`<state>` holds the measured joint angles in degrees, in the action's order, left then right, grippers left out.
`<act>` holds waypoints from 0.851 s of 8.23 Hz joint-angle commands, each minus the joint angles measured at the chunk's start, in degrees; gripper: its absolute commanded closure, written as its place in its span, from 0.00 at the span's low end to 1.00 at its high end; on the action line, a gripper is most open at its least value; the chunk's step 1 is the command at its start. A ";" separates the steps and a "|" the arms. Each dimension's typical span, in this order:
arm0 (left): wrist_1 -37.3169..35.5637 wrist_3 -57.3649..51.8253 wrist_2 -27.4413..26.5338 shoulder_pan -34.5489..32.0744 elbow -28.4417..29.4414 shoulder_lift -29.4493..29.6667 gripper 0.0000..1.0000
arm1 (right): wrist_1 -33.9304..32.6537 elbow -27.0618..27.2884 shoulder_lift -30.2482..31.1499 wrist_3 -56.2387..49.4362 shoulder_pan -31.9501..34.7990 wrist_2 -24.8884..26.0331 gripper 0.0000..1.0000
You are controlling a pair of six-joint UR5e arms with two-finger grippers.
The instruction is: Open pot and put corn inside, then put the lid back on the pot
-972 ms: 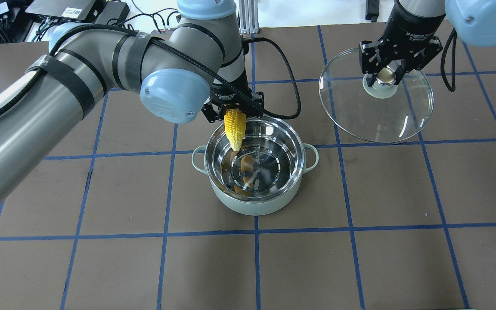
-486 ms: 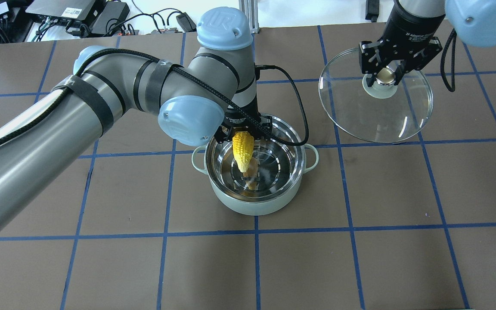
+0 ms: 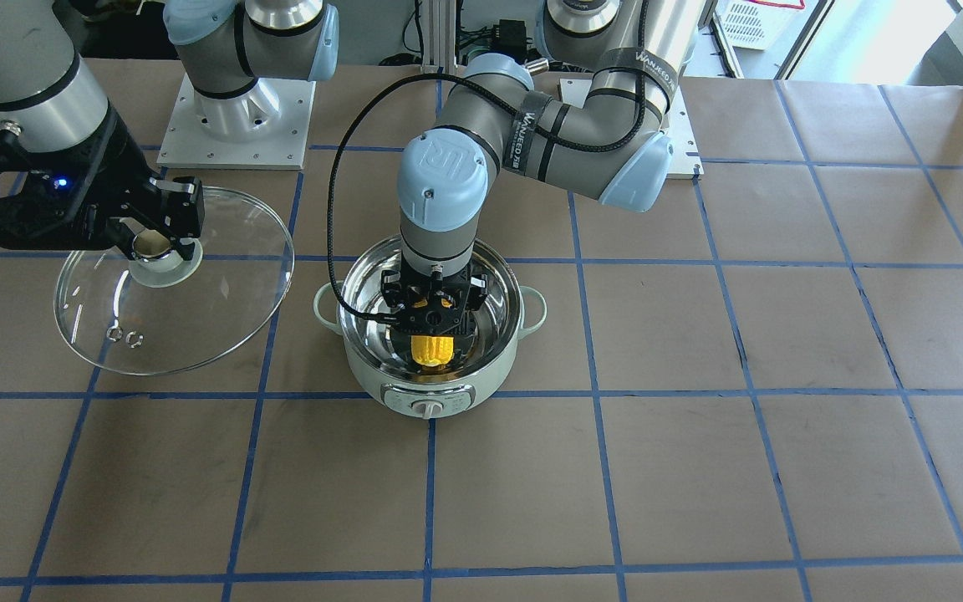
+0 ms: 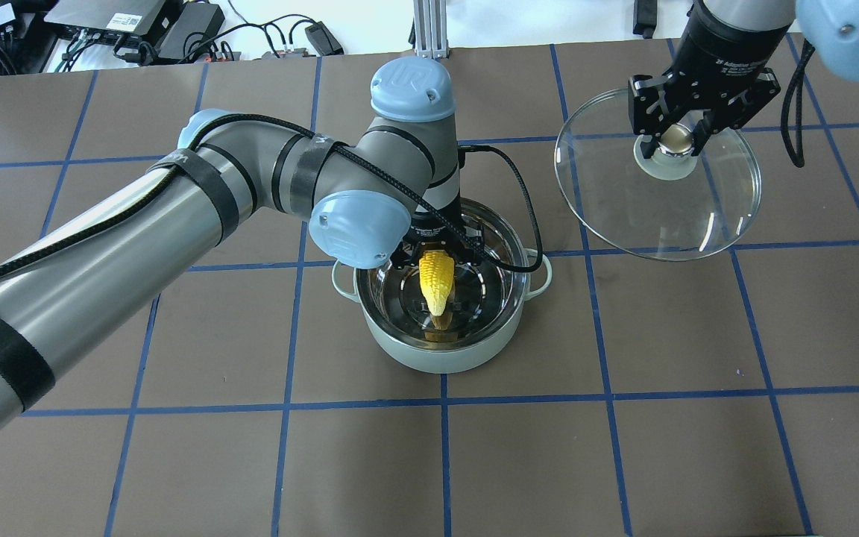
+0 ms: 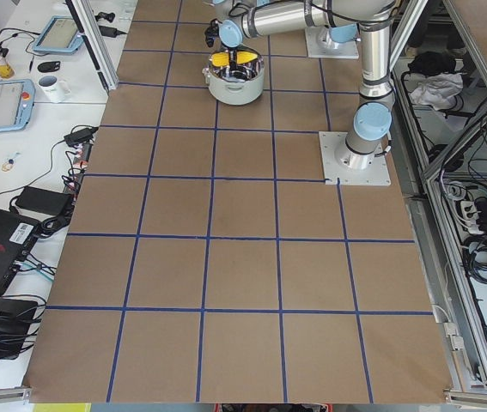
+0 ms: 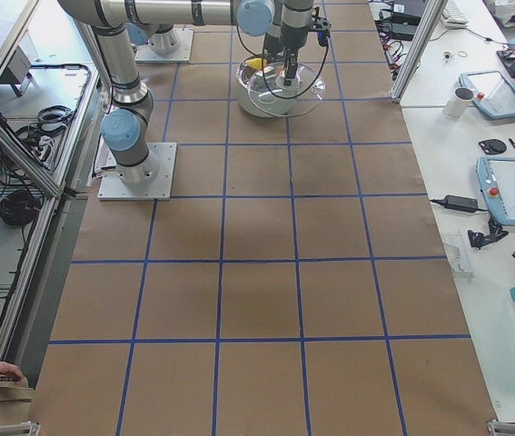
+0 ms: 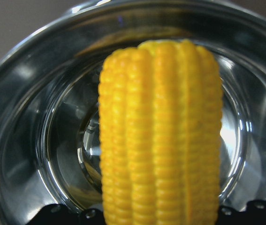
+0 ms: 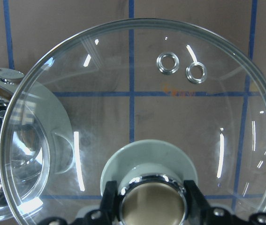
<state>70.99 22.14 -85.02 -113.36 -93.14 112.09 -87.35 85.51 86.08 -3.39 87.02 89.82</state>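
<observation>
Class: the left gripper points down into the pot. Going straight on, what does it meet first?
Probably the steel floor of the pot: the corn held in the left gripper would touch down on its side. How far off the floor is remains unclear.

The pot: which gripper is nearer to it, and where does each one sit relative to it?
Left. The left gripper reaches down into the pot, gripping the corn. The right gripper holds the lid well off to the pot's side.
</observation>
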 commanded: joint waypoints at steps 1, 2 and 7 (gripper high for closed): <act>0.03 -0.08 -0.06 0.07 0.33 -0.64 0.00 | 1.57 0.80 1.72 0.58 0.08 -0.26 0.63; 0.72 -0.08 -0.06 0.07 0.33 -0.99 0.00 | 1.48 0.89 1.81 0.06 0.08 -0.17 0.64; 6.79 -1.83 -0.67 3.74 3.04 -6.70 0.00 | 1.57 3.18 3.13 0.84 0.08 0.53 0.66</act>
<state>75.94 21.43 -85.45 -112.33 -92.00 108.13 -85.65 88.48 89.03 -2.73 87.10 90.23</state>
